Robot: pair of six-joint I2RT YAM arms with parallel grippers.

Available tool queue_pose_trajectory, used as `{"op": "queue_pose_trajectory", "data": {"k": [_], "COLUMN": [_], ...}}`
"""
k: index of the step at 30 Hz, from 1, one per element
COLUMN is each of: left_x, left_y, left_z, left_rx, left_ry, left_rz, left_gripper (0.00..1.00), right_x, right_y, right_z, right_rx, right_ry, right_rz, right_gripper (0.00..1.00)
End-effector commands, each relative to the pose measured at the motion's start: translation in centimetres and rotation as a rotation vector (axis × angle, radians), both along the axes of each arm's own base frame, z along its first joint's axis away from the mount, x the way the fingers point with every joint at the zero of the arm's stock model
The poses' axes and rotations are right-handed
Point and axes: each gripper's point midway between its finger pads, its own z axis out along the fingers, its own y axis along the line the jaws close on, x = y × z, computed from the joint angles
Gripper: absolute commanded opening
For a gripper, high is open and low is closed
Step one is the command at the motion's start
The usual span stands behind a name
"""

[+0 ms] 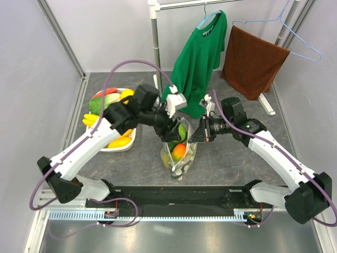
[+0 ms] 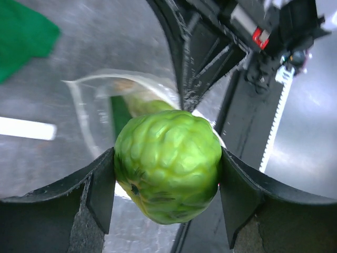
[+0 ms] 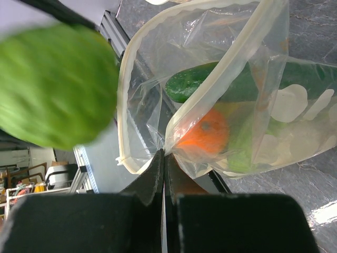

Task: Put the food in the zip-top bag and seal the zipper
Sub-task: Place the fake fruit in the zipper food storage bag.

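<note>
The dark grey marble-patterned counter (image 1: 237, 163) carries a shallow white plastic tray (image 1: 115, 148) beside its left edge, towards the far-left corner, heaped with red, green and yellow toy fruits and vegetables (image 1: 105, 103). Midway between the left and right edges, and nearer the near edge than the far one, the clear, cream-dotted zip-top bag (image 1: 182, 162) hangs mouth-up, its bottom apparently on the counter. Inside lie a dark green toy cucumber (image 3: 189, 84) and an orange toy fruit (image 3: 205, 132). The right gripper (image 3: 163, 156) has its fingers pressed together on the film at the bag's mouth, holding it up and open. The left gripper (image 2: 166, 174) is clamped around a pale-green, knobbly toy cabbage (image 2: 168, 147), one finger on each flank, poised just above that mouth. The cabbage looks light, rigid and glossy, so a grip across its widest part, as here, seems safest. It fills much of the opening and may snag the rim on release. The bag is thin, limp and slippery, and would likely collapse if the pinch let go. Its whitish press-seal zipper (image 3: 126, 79) stands unsealed. As the stiffest part, it is the place to take hold for closing, starting at one end.
</note>
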Motion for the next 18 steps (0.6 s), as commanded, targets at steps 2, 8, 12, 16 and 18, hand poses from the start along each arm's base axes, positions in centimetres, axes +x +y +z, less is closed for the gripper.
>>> {"op": "queue_pose_trajectory", "data": {"k": [2, 8, 12, 16, 18], "left_x": [0.5, 2.9, 5.2, 5.7, 6.3], "left_y": [-2.7, -3.9, -2.6, 0.0, 1.6], "left_z": [-2.8, -4.3, -4.2, -0.7, 0.1], "left_rx": [0.004, 0.018, 0.054, -0.076, -0.093], "left_ry": [0.026, 0.024, -0.009, 0.028, 0.016], "left_rz": [0.019, 0.096, 0.198, 0.222, 0.239], "left_gripper": [0.63, 0.73, 0.95, 1.0, 1.0], "right_x": [0.1, -0.2, -0.1, -0.3, -0.4], "right_y": [0.3, 0.3, 0.2, 0.2, 0.0], "right_z": [1.2, 1.3, 1.6, 1.6, 1.4], "right_rx": [0.034, 0.049, 0.057, 0.062, 0.06], "right_ry": [-0.029, -0.022, -0.023, -0.029, -0.026], "right_rz": [0.011, 0.025, 0.025, 0.034, 0.031], "right_gripper": [0.0, 0.0, 0.0, 0.0, 0.0]}}
